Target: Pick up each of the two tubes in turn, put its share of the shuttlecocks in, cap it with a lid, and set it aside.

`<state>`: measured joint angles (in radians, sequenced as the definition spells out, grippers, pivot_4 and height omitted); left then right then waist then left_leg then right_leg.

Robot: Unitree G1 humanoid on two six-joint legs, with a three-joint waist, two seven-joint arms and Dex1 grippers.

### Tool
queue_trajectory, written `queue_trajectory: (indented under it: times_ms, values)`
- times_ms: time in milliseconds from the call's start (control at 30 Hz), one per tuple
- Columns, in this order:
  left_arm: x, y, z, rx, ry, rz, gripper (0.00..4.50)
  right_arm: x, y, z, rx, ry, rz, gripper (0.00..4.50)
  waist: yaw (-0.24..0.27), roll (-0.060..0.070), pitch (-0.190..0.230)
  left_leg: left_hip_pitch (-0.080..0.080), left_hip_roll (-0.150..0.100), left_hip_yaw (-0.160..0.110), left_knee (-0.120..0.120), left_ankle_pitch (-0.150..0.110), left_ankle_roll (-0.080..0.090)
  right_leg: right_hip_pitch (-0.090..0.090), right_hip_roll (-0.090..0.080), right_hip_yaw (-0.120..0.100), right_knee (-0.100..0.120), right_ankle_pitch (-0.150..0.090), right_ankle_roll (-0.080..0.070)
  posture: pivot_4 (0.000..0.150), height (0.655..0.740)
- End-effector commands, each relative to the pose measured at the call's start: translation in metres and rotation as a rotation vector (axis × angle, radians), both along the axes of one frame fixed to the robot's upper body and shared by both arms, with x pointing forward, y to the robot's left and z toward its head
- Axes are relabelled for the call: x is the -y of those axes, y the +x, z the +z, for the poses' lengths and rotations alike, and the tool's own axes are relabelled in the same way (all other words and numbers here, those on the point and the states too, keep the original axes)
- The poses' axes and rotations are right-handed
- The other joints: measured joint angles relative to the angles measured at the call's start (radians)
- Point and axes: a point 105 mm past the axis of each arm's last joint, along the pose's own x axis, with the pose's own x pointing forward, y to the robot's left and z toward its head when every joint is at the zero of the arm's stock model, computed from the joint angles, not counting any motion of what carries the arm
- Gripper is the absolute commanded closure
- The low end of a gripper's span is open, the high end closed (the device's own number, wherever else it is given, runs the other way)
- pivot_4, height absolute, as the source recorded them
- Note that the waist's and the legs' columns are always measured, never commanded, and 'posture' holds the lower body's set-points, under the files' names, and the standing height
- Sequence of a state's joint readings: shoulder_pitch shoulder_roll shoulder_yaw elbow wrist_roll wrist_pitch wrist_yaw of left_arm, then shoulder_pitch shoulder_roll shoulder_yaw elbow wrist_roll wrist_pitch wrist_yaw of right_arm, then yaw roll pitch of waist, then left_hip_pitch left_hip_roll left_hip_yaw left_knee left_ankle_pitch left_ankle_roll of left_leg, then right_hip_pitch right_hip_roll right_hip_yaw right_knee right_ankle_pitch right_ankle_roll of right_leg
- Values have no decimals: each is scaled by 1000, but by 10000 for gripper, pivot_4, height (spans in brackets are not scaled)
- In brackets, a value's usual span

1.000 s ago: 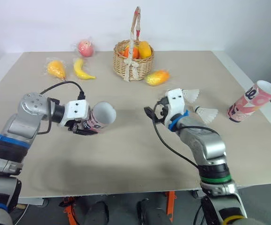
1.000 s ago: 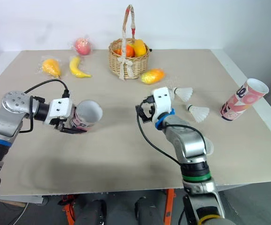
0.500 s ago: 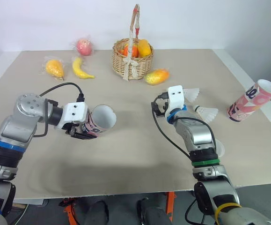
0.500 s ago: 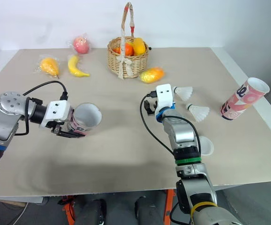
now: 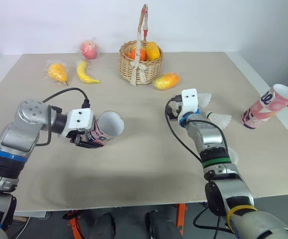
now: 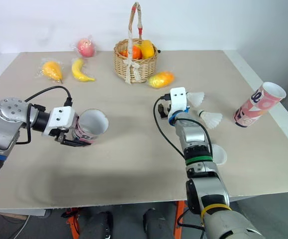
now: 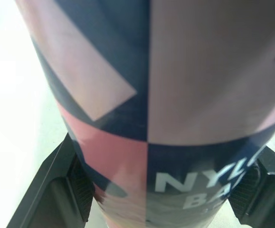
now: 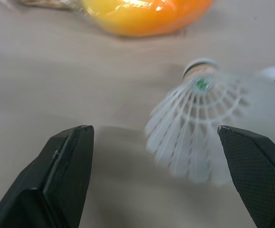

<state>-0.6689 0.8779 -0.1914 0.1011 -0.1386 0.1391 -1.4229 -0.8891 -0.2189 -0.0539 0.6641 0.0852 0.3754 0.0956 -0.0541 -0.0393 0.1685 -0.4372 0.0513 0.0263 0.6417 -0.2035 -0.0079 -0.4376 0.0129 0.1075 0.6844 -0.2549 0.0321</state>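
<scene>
Space between the right gripper [image 8: 151, 137] and a shuttlecock [image 8: 194, 123] on the table is almost closed now. The gripper's fingers are spread wide and nothing is held yet. The pink tube [image 5: 108, 128] is squeezed in the left gripper [image 5: 86, 135], with its mouth turned right, ready to be filled.

A basket [image 5: 141, 67] stands far-middle on the table [image 5: 134, 164], two shuttlecocks [image 5: 220, 119] lie right of centre, a tube [image 5: 267, 107] farther right.
</scene>
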Motion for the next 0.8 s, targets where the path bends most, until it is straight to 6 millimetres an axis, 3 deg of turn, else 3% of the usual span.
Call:
queue_trajectory:
  times_ms: [33,100,333,500,600,667,800]
  values:
    - [2,-4,12,35,-24,-11,12927,3,9,14,59,-8,-20,5401,-1,0,0,0,0,0,0,0,0,0,0,0,0,0,0,1500,7400]
    - [2,-5,12,32,-26,-9,12927,1,11,13,59,-9,-18,12090,-3,0,0,0,0,0,0,0,0,0,0,0,0,0,0,1500,7400]
    - [3,-6,12,28,-32,-3,12927,-2,13,10,62,-6,-2,44779,-4,0,0,0,0,0,0,0,0,0,0,0,0,0,0,1500,7400]
    - [5,-7,11,22,-37,-7,12927,-6,11,13,81,-13,38,44779,-4,0,0,0,0,0,0,0,0,0,0,0,0,0,0,1500,7400]
    - [5,-7,10,16,-35,-11,12927,-23,1,28,152,-56,171,44779,-4,0,0,0,0,0,0,0,0,0,0,0,0,0,0,1500,7400]
    - [6,-7,8,10,-31,-14,12927,-38,-18,49,267,-139,330,44779,-4,0,0,0,0,0,0,0,0,0,0,0,0,0,0,1500,7400]
    - [6,-7,6,2,-28,-17,12927,-56,-82,77,419,-315,712,44779,2,1,0,-2,0,-1,0,0,0,-1,-1,-1,0,0,0,1500,7400]
